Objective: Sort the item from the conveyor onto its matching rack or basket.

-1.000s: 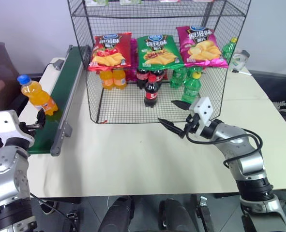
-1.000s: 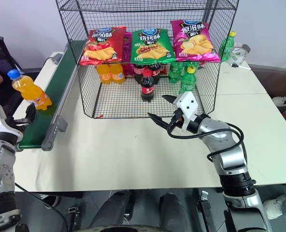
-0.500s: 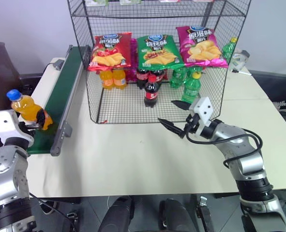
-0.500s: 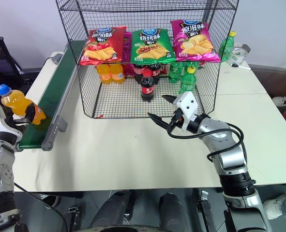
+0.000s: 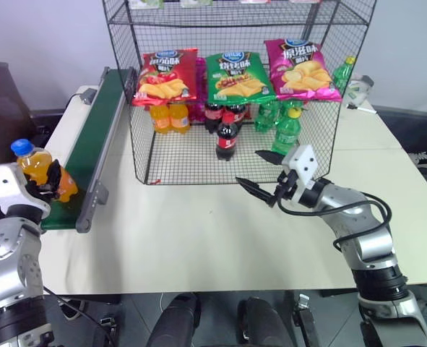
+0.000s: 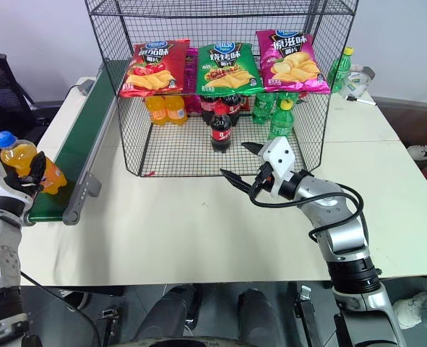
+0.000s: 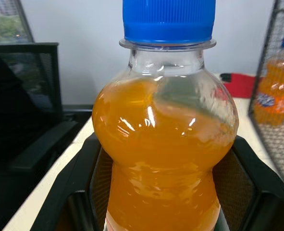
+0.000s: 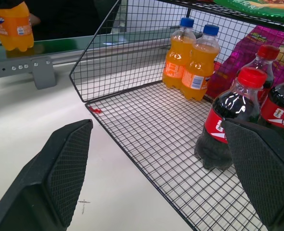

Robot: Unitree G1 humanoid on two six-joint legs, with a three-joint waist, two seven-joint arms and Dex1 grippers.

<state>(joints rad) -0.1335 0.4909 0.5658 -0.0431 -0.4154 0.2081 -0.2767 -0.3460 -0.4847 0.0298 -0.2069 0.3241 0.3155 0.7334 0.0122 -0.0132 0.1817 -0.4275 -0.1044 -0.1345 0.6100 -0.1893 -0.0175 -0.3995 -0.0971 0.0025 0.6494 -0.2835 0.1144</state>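
Fingers of the left gripper (image 5: pixel 50 181) clamp the orange soda bottle (image 5: pixel 45 170) at the conveyor's (image 5: pixel 97 130) near end, nine o'clock from the wire rack (image 5: pixel 235 94). Right gripper (image 5: pixel 262 173) hangs spread wide and empty at the rack's six o'clock.

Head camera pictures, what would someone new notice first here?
First, the tall black wire rack on the table, with three bright chip bags above bottles on its floor. Then the orange soda bottle at the left, shut in the left gripper at the green conveyor's near end.

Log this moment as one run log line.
left gripper: shut on orange soda bottle | bottle: over conveyor end | right gripper: open, by rack front
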